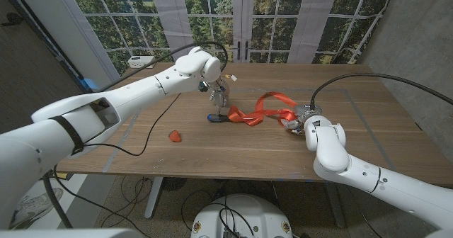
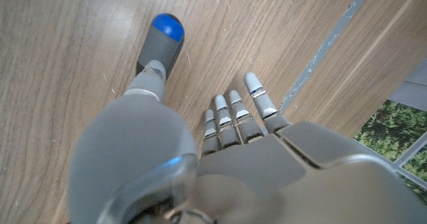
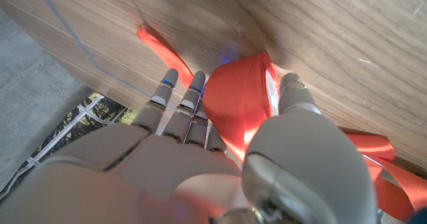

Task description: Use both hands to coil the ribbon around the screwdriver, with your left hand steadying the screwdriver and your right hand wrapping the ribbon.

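Note:
The screwdriver, with a grey handle and blue end cap, lies on the wooden table near its middle. My left hand stands over it. The thumb tip touches the grey handle, while the fingers point straight down at the table beside it, not around it. The red ribbon runs in loose loops from the screwdriver's shaft to my right hand. That hand holds the roll of ribbon between thumb and fingers just above the table.
A small red piece lies on the table to the left of the screwdriver. A white power strip sits at the back left corner, and black cables cross the table. A taped line marks the wood.

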